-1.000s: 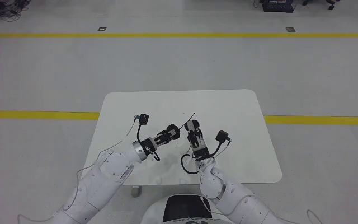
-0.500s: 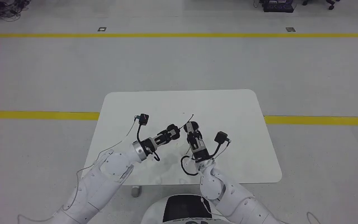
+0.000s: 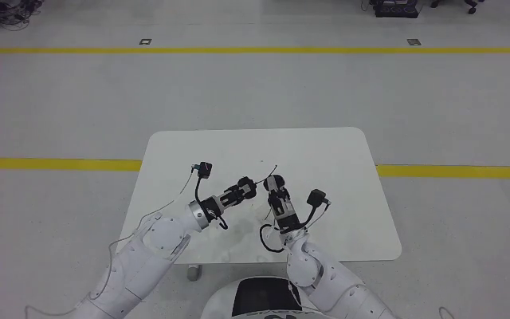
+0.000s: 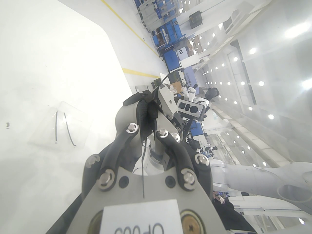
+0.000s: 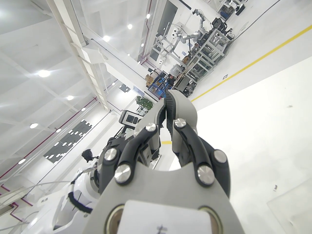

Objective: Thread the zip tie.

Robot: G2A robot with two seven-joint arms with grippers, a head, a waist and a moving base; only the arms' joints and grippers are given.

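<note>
Meeting above the desk [image 3: 335, 151] in the top view, left gripper [image 3: 249, 188] and right gripper [image 3: 273, 183] pinch the zip tie [image 3: 271, 171], its free end slanting away from the robot. Left wrist view: fingers [image 4: 126, 118] clamped, strand trailing back between them. Right wrist view: fingers [image 5: 182, 108] pressed together on the tie, its tip sticking out beyond them.

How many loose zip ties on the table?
2: a straight zip tie beside a curved zip tie, on the clear plastic sheet; others may be hidden by the arms.
</note>
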